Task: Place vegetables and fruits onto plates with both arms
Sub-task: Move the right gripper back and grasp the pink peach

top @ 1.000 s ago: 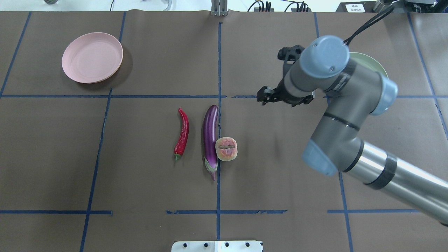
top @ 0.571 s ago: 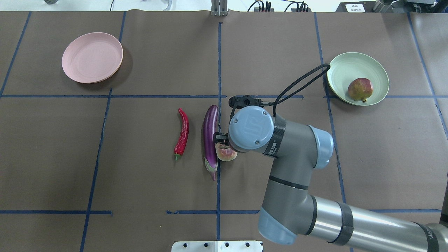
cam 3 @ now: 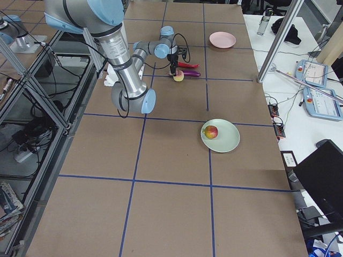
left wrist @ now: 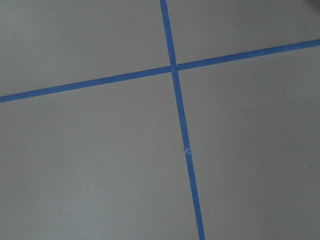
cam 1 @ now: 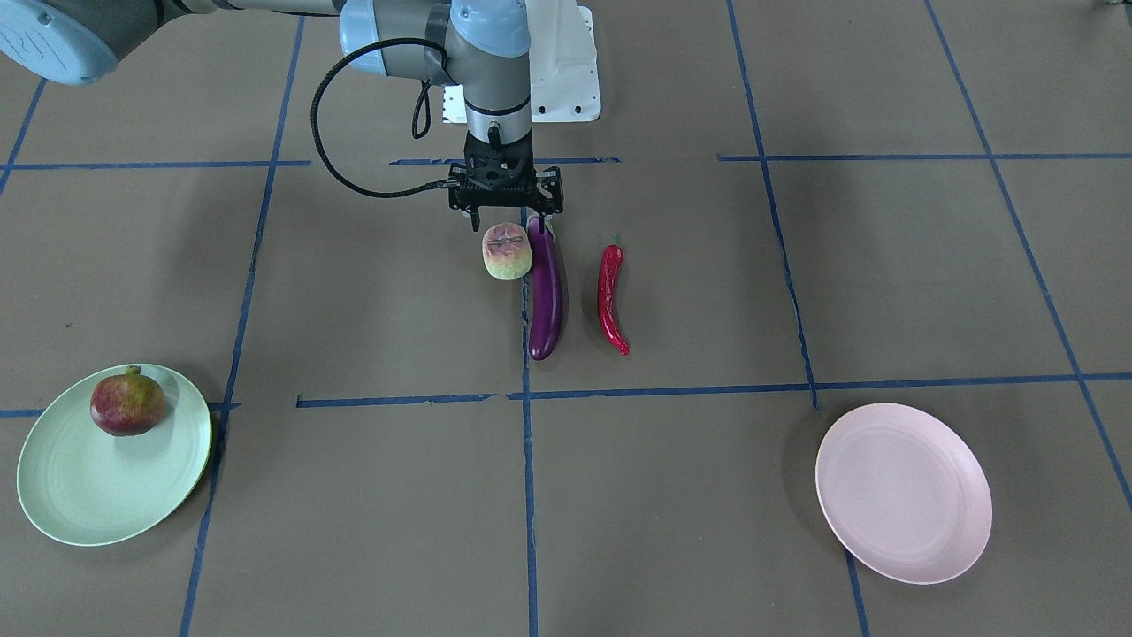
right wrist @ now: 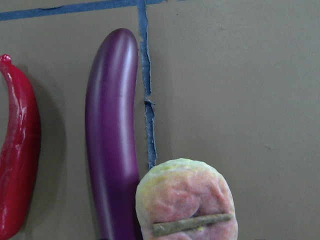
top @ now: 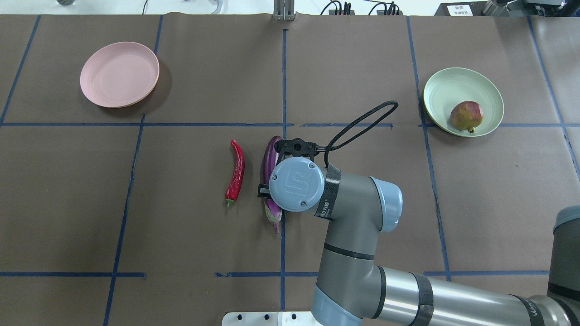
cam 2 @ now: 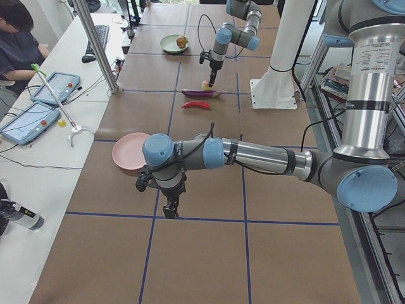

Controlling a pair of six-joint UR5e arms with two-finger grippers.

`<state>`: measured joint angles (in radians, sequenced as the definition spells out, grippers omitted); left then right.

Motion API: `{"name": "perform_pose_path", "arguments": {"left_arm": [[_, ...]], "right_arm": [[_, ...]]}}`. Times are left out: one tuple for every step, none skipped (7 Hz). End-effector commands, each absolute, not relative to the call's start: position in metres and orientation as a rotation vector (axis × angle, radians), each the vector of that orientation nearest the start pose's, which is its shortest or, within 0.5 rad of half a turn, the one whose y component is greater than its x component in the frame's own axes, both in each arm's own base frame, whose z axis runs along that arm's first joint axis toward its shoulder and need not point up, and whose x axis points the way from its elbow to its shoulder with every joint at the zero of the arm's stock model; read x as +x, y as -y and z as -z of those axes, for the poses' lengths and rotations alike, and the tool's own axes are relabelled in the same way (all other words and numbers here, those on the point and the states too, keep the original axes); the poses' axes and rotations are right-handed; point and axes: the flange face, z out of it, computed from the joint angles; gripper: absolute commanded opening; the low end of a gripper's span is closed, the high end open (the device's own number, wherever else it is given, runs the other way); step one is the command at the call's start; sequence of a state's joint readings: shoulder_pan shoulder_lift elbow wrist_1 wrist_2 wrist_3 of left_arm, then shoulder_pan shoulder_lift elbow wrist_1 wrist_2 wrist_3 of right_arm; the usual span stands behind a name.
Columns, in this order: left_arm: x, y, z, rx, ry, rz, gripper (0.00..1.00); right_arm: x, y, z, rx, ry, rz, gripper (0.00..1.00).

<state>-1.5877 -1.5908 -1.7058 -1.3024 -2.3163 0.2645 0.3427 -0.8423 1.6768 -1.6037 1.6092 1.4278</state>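
Observation:
My right gripper [cam 1: 511,215] hangs open just above the bumpy pink-green fruit [cam 1: 507,251], which fills the bottom of the right wrist view [right wrist: 187,200]. The fruit touches the purple eggplant [cam 1: 546,296] at its cap end. The red chili [cam 1: 610,299] lies apart beside the eggplant. In the overhead view my right wrist hides the fruit and part of the eggplant [top: 271,156]. The pomegranate [top: 466,115] rests in the mint green plate [top: 446,90]. The pink plate [top: 119,74] holds nothing. My left gripper [cam 2: 169,212] hovers high over bare table near the pink plate; I cannot tell its state.
The white base block [cam 1: 566,62] stands at the robot's edge of the table. Blue tape lines [left wrist: 175,100] cross the brown mat. An operator [cam 2: 19,38] sits with tablets at a side bench beyond a metal pole [cam 2: 95,44].
My right arm swung from beside the green plate to over the pink-green fruit and the eggplant's cap end. The pomegranate on the green plate came into view.

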Motion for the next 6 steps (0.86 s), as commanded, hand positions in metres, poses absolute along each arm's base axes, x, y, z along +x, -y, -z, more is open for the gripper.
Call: {"name": "perform_pose_path", "arguments": {"left_arm": [[-0.075, 0.485, -0.611, -0.002, -0.754, -0.191, 1.00], [-0.074, 0.486, -0.611, -0.003, -0.754, -0.193, 1.00], [-0.074, 0.486, -0.611, -0.003, -0.754, -0.193, 1.00], [-0.074, 0.486, -0.611, -0.003, -0.754, -0.193, 1.00], [-0.074, 0.486, -0.611, -0.003, -0.754, -0.193, 1.00], [-0.075, 0.485, -0.612, -0.004, -0.754, -0.191, 1.00]], "right_arm": [[-0.613, 0.359, -0.202, 0.186, 0.744, -0.170, 1.00], [-0.618, 0.361, -0.209, 0.181, 0.729, -0.172, 1.00], [-0.620, 0.362, -0.209, 0.180, 0.728, -0.173, 1.00], [-0.623, 0.362, -0.203, 0.180, 0.732, -0.173, 1.00], [-0.624, 0.362, -0.197, 0.180, 0.740, -0.168, 0.40], [-0.624, 0.363, -0.196, 0.182, 0.740, -0.171, 0.08]]}}
